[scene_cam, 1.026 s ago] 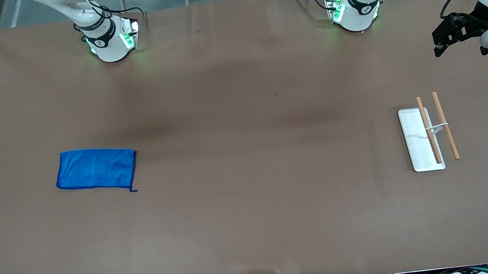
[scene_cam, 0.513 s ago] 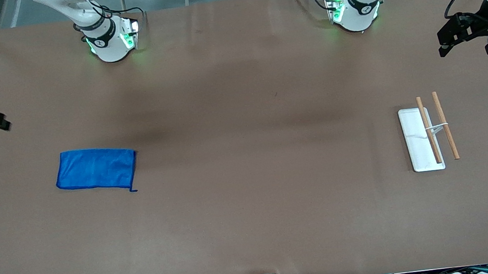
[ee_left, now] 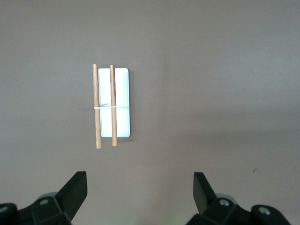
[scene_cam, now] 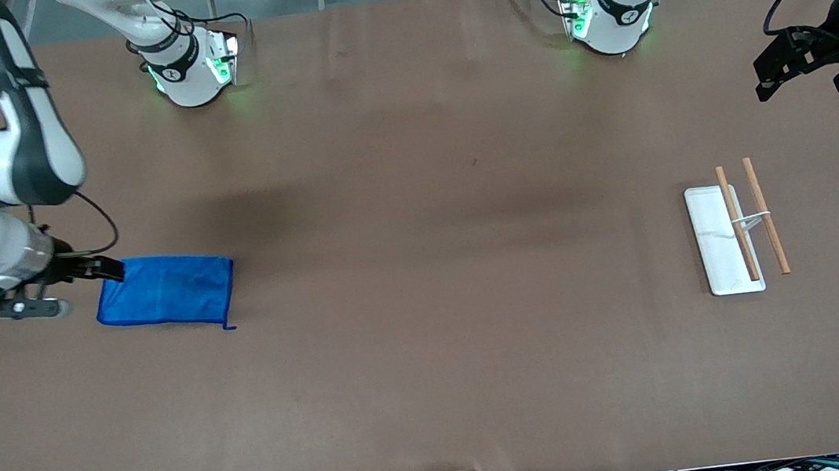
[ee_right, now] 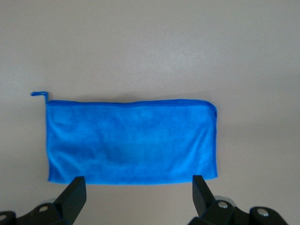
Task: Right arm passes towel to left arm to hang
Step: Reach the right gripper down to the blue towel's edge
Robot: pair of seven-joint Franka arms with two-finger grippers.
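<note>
Table (scene_cam: pixel 434 360) brown. Towel (scene_cam: pixel 167 289) lies flat toward the right arm's end, loop tag at its corner nearest the front camera. White tray (scene_cam: pixel 715 249) with two wooden rods (scene_cam: pixel 738 224) sits toward the left arm's end. Right gripper (ee_right: pixel 136 187) over the towel's edge, fingers spread, holding nothing. Left gripper (ee_left: pixel 140 187) waits high above the table near the tray, fingers spread, empty.

Fuzzy blue cloth towel (scene_cam: pixel 167 289), matt brown table (scene_cam: pixel 434 360), wooden rods (scene_cam: pixel 751 218)

A bright blue rectangular towel (scene_cam: pixel 167 289) lies flat and smooth on the table, a small loop tag at one corner, directly below the right gripper's (ee_right: pixel 136 187) spread fingers.
</note>
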